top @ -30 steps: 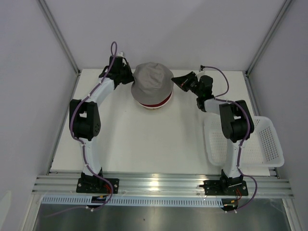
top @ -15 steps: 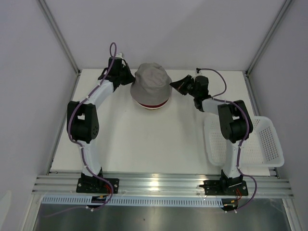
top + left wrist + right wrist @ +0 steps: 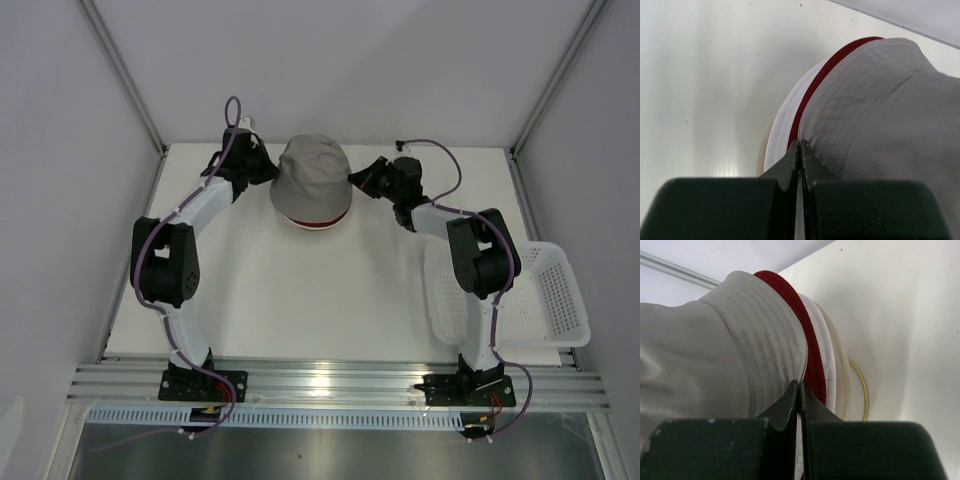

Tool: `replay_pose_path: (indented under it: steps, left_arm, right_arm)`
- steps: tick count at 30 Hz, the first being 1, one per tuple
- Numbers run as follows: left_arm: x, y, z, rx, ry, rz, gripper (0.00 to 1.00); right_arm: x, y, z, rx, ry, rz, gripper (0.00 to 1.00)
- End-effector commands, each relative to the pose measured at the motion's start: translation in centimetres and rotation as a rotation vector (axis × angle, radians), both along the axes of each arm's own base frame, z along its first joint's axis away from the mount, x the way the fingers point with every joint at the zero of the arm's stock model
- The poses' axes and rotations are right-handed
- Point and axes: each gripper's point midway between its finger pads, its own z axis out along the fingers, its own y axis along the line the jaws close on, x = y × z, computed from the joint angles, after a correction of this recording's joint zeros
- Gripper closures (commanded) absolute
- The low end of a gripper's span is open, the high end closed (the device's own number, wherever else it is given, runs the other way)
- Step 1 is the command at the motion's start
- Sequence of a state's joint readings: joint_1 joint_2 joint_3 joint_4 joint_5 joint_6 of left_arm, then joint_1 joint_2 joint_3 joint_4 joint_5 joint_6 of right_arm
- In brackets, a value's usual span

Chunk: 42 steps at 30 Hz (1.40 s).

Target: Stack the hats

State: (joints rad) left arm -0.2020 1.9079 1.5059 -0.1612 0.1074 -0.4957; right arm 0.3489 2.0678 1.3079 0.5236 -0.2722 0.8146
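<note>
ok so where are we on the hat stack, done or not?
Looks nearly done: grey hat sits over red hat over white hat, with a beige hat showing beneath. In hand: left end effector and right end effector are shut at the grey brim on opposite sides; a pinch on fabric can't be confirmed. Remaining: probably just pulling both arms clear.

the whole tabletop (image 3: 300, 290) is taken in from high above and behind the arm bases, looking down. the left wrist view is set low and very close behind the left pincer (image 3: 799, 150), faced at the brim of the grey hat (image 3: 880, 115); the right wrist view is set likewise behind the right pincer (image 3: 799, 390), opposite. that hat is shared by all three.
</note>
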Motion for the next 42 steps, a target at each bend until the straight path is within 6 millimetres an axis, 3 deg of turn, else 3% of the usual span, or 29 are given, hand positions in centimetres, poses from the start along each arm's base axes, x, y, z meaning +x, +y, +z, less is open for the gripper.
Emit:
replay_pose_path:
  steps: [1,6,10,11,12,13,16,18,19,21,22,23,24,26,27,28,30,31,32,33,34,35,36,37,38,40,42]
  left_arm:
    - [-2.1,1.5,-1.4,0.066,0.053,0.027,0.99]
    - [-2.9,1.2,-1.8,0.050,0.045,0.012,0.99]
    - [-3.2,1.2,-0.4,0.038,0.000,0.007,0.96]
    - [-3.4,1.3,0.1,0.040,-0.010,0.010,0.94]
    - [-3.4,1.5,0.6,0.048,-0.018,0.016,0.93]
    - [-3.3,1.6,1.3,0.049,-0.031,0.020,0.90]
    - [-3.7,2.3,3.0,0.065,-0.057,0.047,0.80]
    - [-4.0,2.6,5.2,0.061,-0.101,0.056,0.73]
    - [-4.1,2.8,5.9,0.059,-0.115,0.062,0.61]
    - [-4.6,3.3,8.1,0.060,-0.151,0.074,0.51]
    - [-4.9,3.9,8.5,0.069,-0.154,0.093,0.38]
    - [-5.2,4.6,9.1,0.079,-0.152,0.119,0.31]
    - [-5.9,5.1,10.8,0.079,-0.182,0.134,0.26]
    - [-7.1,6.3,11.7,0.091,-0.185,0.170,0.16]
    - [-7.8,6.7,12.2,0.090,-0.189,0.182,0.15]
    - [-9.0,7.1,13.7,0.080,-0.214,0.194,0.10]
    - [-10.9,7.4,14.0,0.064,-0.185,0.207,0.08]
    - [-12.6,7.3,14.5,0.049,-0.173,0.203,0.07]
    - [-13.4,7.1,14.9,0.031,-0.174,0.195,0.07]
    - [-14.5,6.6,13.5,0.023,-0.146,0.159,0.05]
    - [-16.0,6.4,15.0,0.013,-0.192,0.142,0.02]
    - [-16.8,6.4,15.2,0.005,-0.203,0.145,0.01]
    - [-17.8,6.5,13.6,0.004,-0.175,0.151,0.01]
    - [-18.6,6.3,14.0,-0.018,-0.187,0.145,0.00]
    - [-20.0,6.3,15.5,-0.052,-0.236,0.140,0.00]
    - [-21.9,5.2,14.8,-0.088,-0.232,0.072,0.01]
    - [-24.1,5.2,15.9,-0.111,-0.274,0.048,0.00]
  right_arm:
    - [-2.2,-1.1,-7.2,-0.155,0.172,-0.005,1.00]
    - [-2.2,-1.0,-6.6,-0.150,0.165,0.004,1.00]
    - [-2.2,-1.0,-5.0,-0.147,0.142,0.013,1.00]
    - [-2.1,-1.0,-3.8,-0.151,0.117,0.018,0.97]
    - [-2.1,-1.0,-3.1,-0.152,0.110,0.023,0.92]
    - [-1.9,-1.4,-2.2,-0.154,0.095,0.025,0.77]
    - [-1.5,-2.3,1.2,-0.171,0.049,0.025,0.48]
    - [-1.3,-3.5,3.5,-0.179,0.031,0.011,0.42]
    - [-0.5,-4.9,5.0,-0.177,0.012,-0.017,0.34]
    - [-0.6,-6.7,6.9,-0.192,0.016,-0.036,0.28]
    - [-0.2,-7.5,8.7,-0.199,-0.014,-0.047,0.23]
    - [-0.4,-9.2,9.0,-0.212,0.014,-0.071,0.21]
    - [-0.8,-10.2,11.3,-0.213,-0.020,-0.087,0.18]
    - [-1.6,-12.2,13.1,-0.246,-0.044,-0.120,0.10]
    - [-2.5,-13.1,15.4,-0.259,-0.086,-0.148,0.05]
    - [-3.0,-13.8,16.3,-0.293,-0.110,-0.159,0.01]
    - [-4.5,-14.7,16.9,-0.345,-0.103,-0.169,0.00]
    - [-5.8,-15.2,18.7,-0.360,-0.135,-0.181,0.01]
    - [-6.7,-15.6,18.6,-0.383,-0.123,-0.183,0.00]
    - [-7.6,-15.6,17.9,-0.387,-0.108,-0.173,0.01]
    - [-9.0,-15.8,19.1,-0.376,-0.134,-0.174,0.01]
    - [-9.8,-15.7,19.3,-0.369,-0.144,-0.164,0.01]
    - [-10.9,-15.1,18.2,-0.357,-0.132,-0.117,0.01]
    - [-11.7,-14.9,18.3,-0.351,-0.144,-0.103,0.01]
    - [-12.9,-14.9,19.5,-0.343,-0.180,-0.104,0.01]
    - [-14.2,-15.3,18.8,-0.346,-0.175,-0.114,0.01]
    - [-16.0,-16.1,20.3,-0.341,-0.217,-0.156,0.01]
